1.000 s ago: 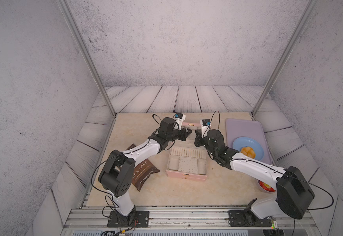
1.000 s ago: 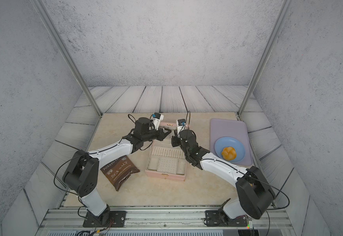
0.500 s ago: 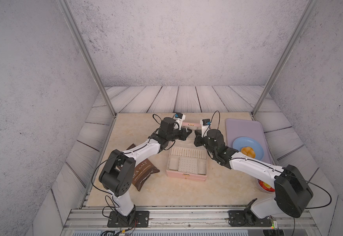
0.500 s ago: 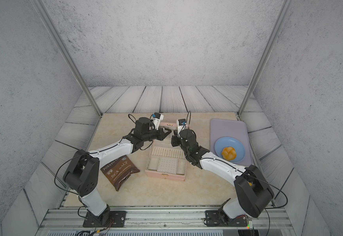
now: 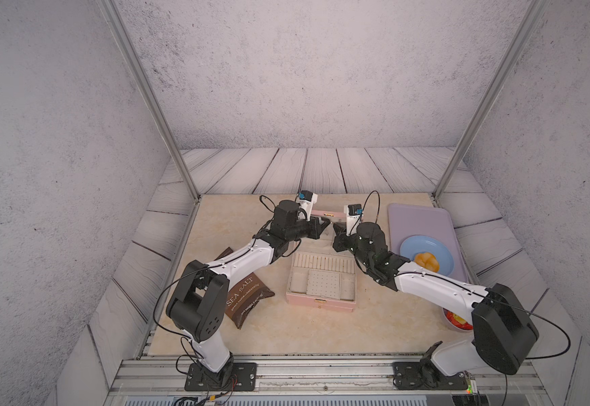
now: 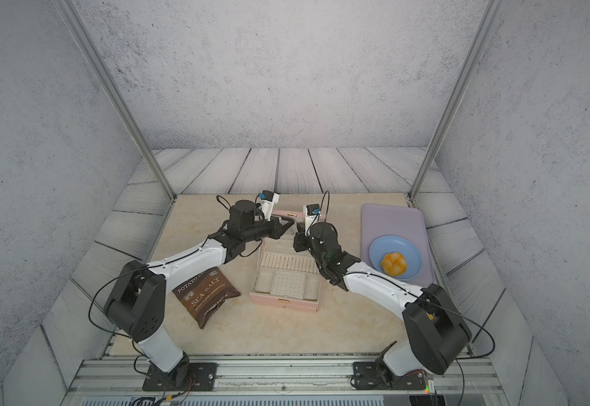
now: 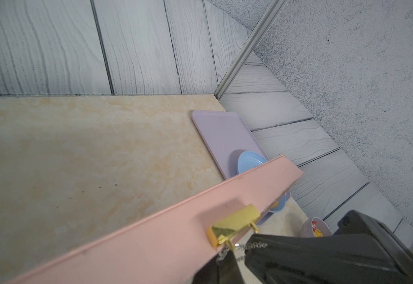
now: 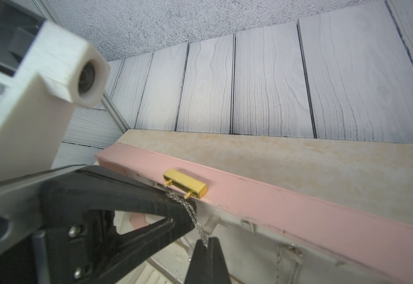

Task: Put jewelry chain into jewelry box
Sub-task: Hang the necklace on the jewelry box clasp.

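Note:
The pale pink jewelry box (image 5: 321, 306) (image 6: 283, 304) lies open at mid-table, its lid standing upright at the back. The lid's top edge (image 7: 151, 236) (image 8: 274, 201) carries a gold clasp (image 7: 235, 220) (image 8: 185, 183). My two grippers meet just under that clasp. A short stretch of the thin silvery jewelry chain (image 7: 252, 246) (image 8: 190, 211) runs between them. The left gripper (image 5: 327, 222) (image 7: 226, 255) is shut on one end of it. The right gripper (image 5: 335, 225) (image 8: 205, 244) is shut on the other end. More chain strands (image 8: 278, 257) hang against the lid's cream lining.
A lavender tray (image 5: 416, 218) at the right holds a blue plate (image 5: 437, 247) with an orange bun (image 5: 427, 262). A brown chips bag (image 5: 244, 298) lies left of the box. A small bowl (image 5: 457, 321) sits under the right arm near the front.

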Robot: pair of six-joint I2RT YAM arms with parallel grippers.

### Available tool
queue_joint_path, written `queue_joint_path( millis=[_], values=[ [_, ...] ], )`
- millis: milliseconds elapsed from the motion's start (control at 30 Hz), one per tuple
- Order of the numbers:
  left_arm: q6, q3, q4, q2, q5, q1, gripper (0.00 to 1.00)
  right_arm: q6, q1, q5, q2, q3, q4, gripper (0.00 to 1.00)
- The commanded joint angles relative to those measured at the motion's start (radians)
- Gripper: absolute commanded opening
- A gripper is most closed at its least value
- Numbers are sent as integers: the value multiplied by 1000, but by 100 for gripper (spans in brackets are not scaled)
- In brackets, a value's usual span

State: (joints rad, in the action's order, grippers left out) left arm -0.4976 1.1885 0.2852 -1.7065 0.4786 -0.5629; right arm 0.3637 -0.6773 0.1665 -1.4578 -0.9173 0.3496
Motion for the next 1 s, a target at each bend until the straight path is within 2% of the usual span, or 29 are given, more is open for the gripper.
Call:
queue_joint_path(
  millis=[0,967],
  values=[
    [3,-2,7,14,-15,8,0,9,4,8,20,14,8,0],
    [-9,36,-14,-70,-12,8,0,36,22,26,-50,-27,-1,0]
  ],
)
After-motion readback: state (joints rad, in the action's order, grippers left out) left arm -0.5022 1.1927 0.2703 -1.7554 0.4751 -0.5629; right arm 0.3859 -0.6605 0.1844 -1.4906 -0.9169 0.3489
